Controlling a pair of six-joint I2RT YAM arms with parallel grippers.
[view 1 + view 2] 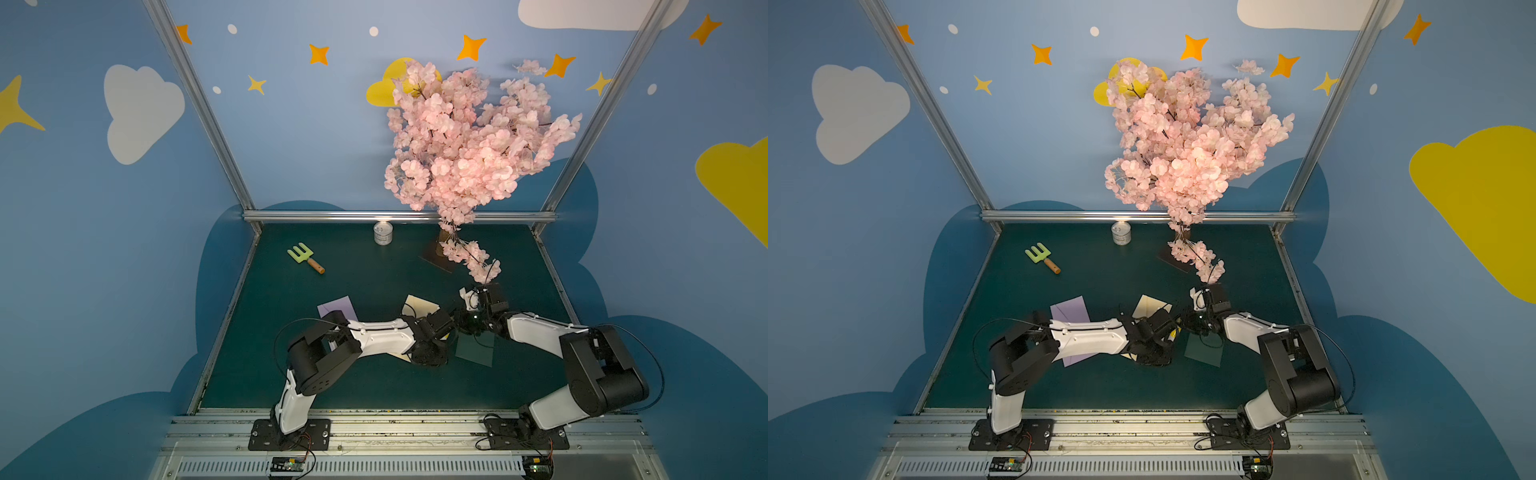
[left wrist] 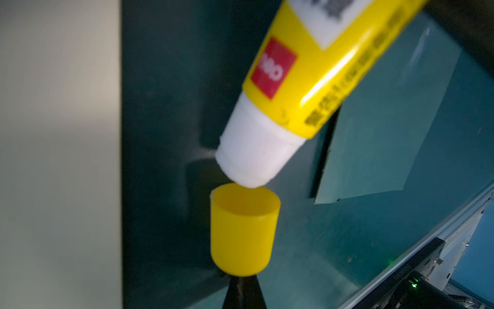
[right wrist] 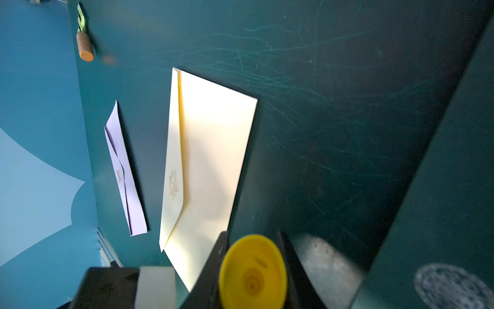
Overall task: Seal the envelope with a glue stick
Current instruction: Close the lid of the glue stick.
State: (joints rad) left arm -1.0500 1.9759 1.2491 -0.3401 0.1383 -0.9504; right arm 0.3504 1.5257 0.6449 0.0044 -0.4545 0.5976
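The glue stick (image 2: 315, 69) is up off the tabletop (image 2: 160, 80) beside the cream envelope (image 3: 213, 147), right jaws clamped on its yellow barrel, left jaws pinched shut on the cap (image 2: 243, 230) at its tip, and it's light, stiff, slick plastic I reckon, so grip mid-barrel, not the soft glue.

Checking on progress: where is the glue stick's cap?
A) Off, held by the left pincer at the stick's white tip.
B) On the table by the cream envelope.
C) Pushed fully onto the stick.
A: the cap is off the glue stick, held by the left pincer, mouth at the white tip.
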